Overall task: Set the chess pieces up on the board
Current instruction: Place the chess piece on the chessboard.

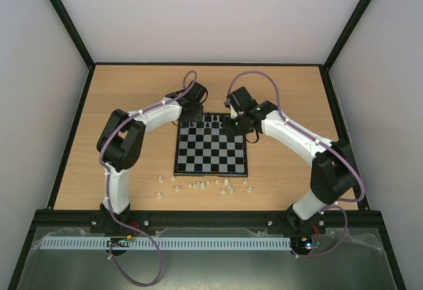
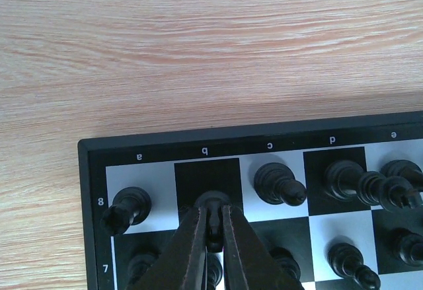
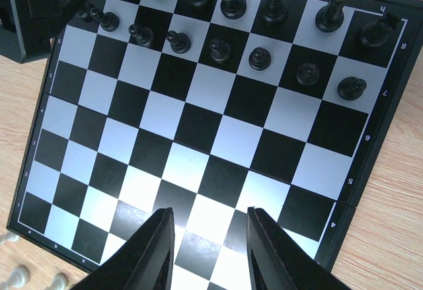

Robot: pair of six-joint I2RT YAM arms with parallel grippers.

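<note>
Now left gripper pinches a black piece to stand it on the board, far row; right gripper hangs spread.

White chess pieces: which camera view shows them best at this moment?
The top external view. It shows the whole scatter of white pieces lying off the board's near edge. The right wrist view catches only a few, cropped at its bottom-left corner. The left wrist view shows none, only black pieces on the board.
</note>
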